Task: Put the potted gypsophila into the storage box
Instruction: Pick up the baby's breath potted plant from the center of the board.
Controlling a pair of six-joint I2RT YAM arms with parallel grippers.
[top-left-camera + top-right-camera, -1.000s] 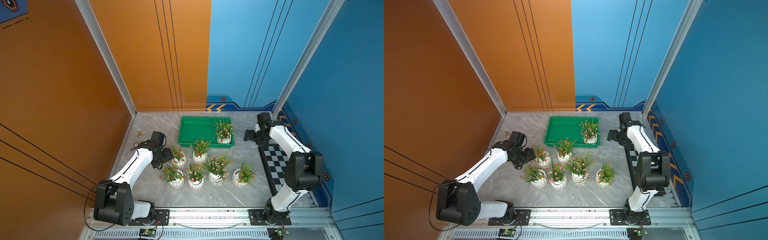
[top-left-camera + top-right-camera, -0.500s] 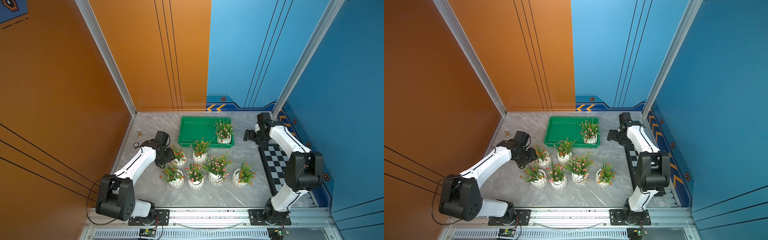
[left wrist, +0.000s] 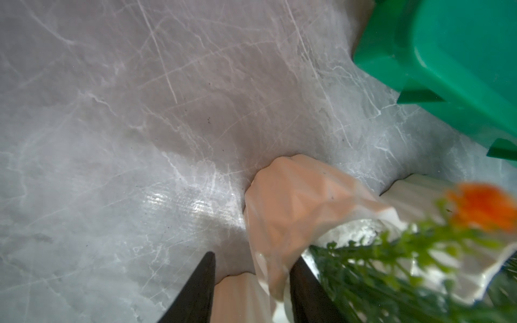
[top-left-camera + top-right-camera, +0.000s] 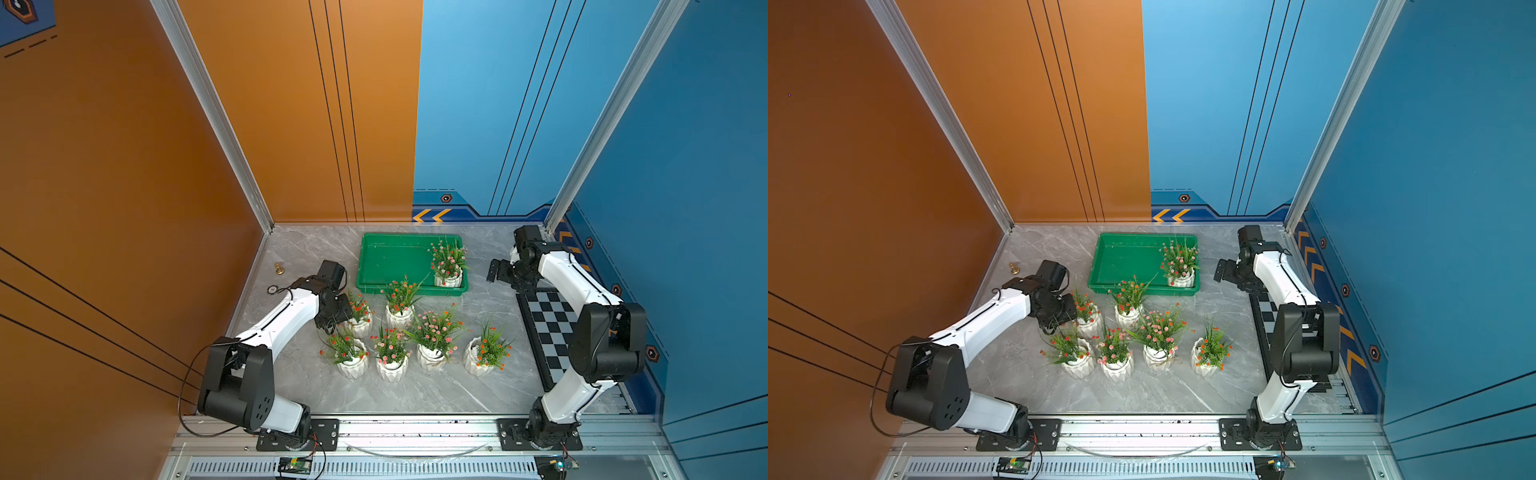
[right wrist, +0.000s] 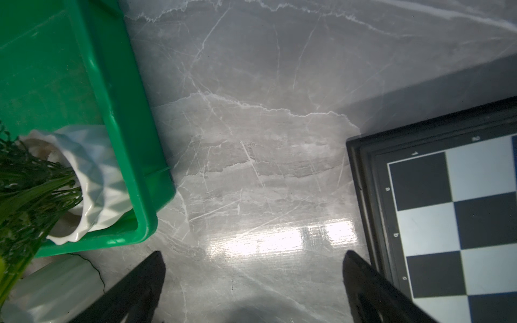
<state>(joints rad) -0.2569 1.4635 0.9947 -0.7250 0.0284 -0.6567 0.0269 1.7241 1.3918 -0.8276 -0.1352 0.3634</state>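
Observation:
The green storage box (image 4: 395,259) lies at the back middle and holds one potted gypsophila (image 4: 448,279) in its near right corner. Several more white pots stand in two rows in front of it. My left gripper (image 4: 345,311) is at the back-left pot (image 4: 360,326). In the left wrist view the left gripper (image 3: 254,256) straddles that pot's wall (image 3: 288,207), one finger inside the rim and one outside. The jaws are narrowed, with a gap still showing on the outer side. My right gripper (image 4: 496,272) hangs wide open and empty to the right of the box.
A black-and-grey checkered board (image 4: 552,328) lies along the right wall, close to the right gripper (image 5: 253,252). A small brass piece (image 4: 279,269) and a ring (image 4: 272,289) sit near the left wall. The neighbouring pots (image 4: 398,316) (image 4: 352,365) crowd the left gripper.
My left gripper has moved right and down onto the back-left pot, and its jaws have narrowed around the pot's wall. The right arm has not moved.

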